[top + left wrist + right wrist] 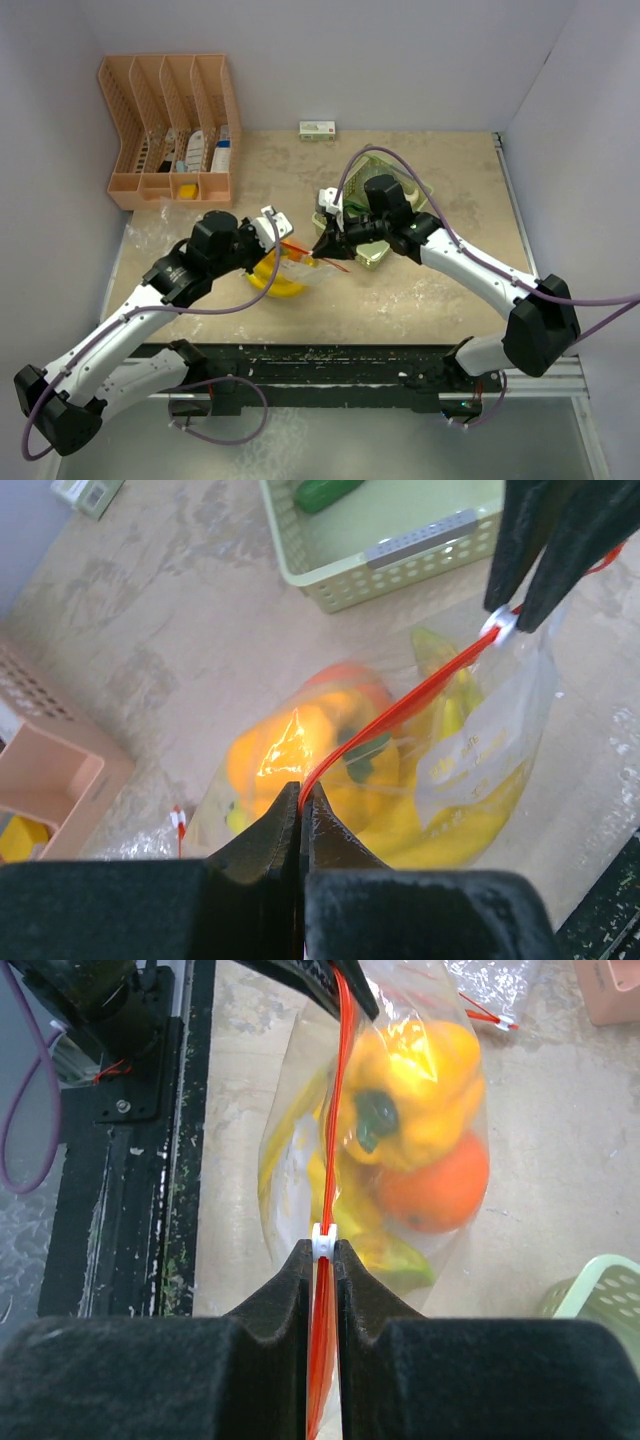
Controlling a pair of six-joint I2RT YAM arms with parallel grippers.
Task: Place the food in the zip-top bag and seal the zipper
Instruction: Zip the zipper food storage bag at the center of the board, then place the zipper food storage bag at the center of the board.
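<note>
Both jaws clamp the zipper (pixel 400 705); orange (pixel 435 1185) and banana (pixel 278 287) are bagged, cucumber (pixel 325 492) lies in the basket (pixel 400 585) at twelve o'clock, sealing seems unfinished.

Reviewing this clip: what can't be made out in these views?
Top external: basket contents, covered by the right arm.
Left wrist: green piece in the basket, cut by top edge; bagged food blurred.
Right wrist: zipper's end past the slider, cut by bottom edge.

Top camera is looking down from behind; wrist cameras are facing each other closely, sharing the red zipper (pixel 400 706).
</note>
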